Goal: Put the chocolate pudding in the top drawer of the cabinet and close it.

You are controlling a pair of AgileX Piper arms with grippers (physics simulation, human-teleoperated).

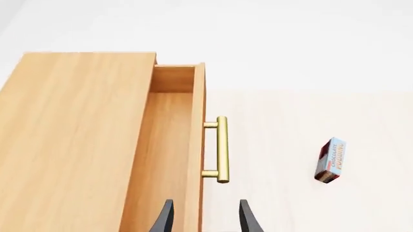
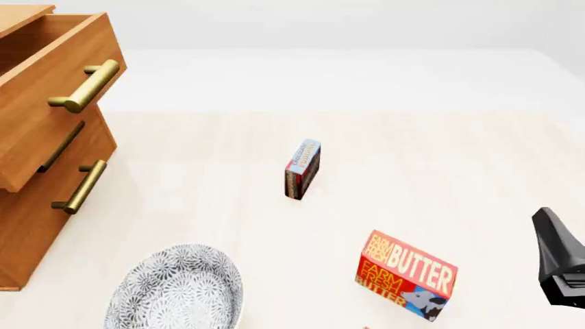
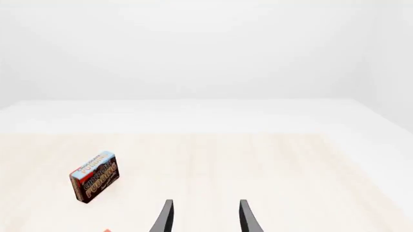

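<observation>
The chocolate pudding (image 2: 303,168) stands on edge near the middle of the table, light blue on top and dark brown and red below. It also shows in both wrist views, as the pudding (image 1: 330,160) and the pudding (image 3: 94,176). The cabinet (image 2: 27,226) stands at the far left with its top drawer (image 2: 51,82) pulled out and nothing visible inside it. My left gripper (image 1: 205,220) is open over the drawer's front edge (image 1: 197,145), near the brass handle (image 1: 221,149). My right gripper (image 3: 205,220) is open and holds nothing, well apart from the pudding.
A red-orange butter box (image 2: 407,275) lies in front of the pudding, toward the right. A patterned grey bowl (image 2: 178,291) sits at the near left by the cabinet. A dark part of my right arm (image 2: 559,264) shows at the right edge. Lower drawers (image 2: 81,186) are shut.
</observation>
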